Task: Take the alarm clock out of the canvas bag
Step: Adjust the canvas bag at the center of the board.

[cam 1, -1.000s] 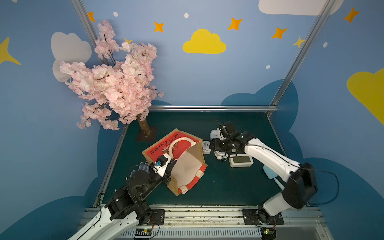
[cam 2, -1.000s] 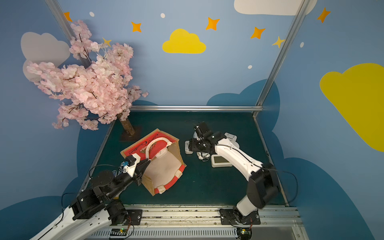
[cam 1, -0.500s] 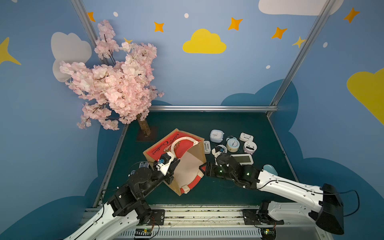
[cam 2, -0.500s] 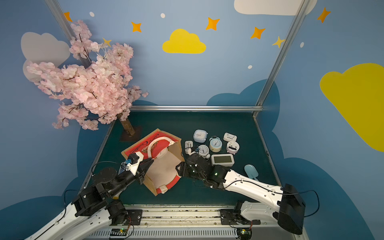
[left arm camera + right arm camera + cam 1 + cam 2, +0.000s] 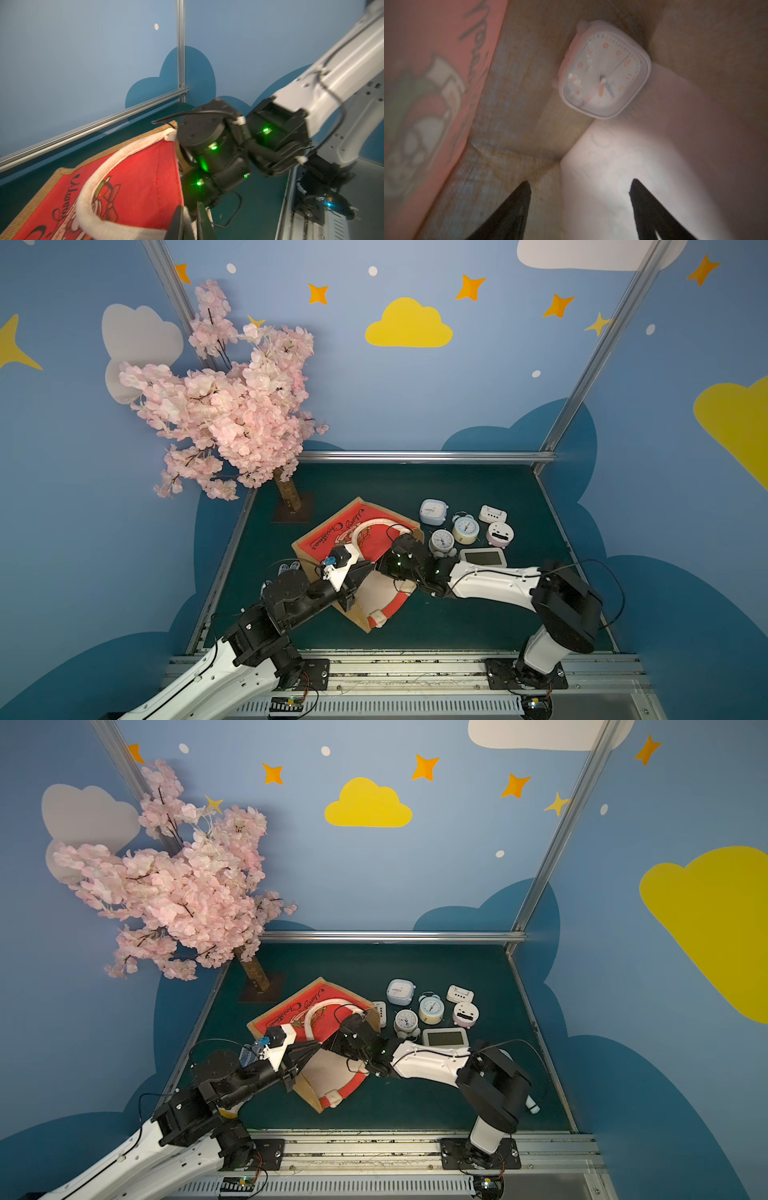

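Square pale-pink alarm clock (image 5: 604,70) sits deep inside the tan jute canvas bag (image 5: 336,533) with red panels. Inside the bag, the right end effector (image 5: 580,180) is spread open, apart from the clock. The left end effector (image 5: 190,223) is clamped on the bag rim.

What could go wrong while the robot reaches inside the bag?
The alarm clock sits deep in a corner of the canvas bag, so the open right gripper might shove it instead of grabbing it. The left gripper pinches only the rim; a slip could close the mouth.
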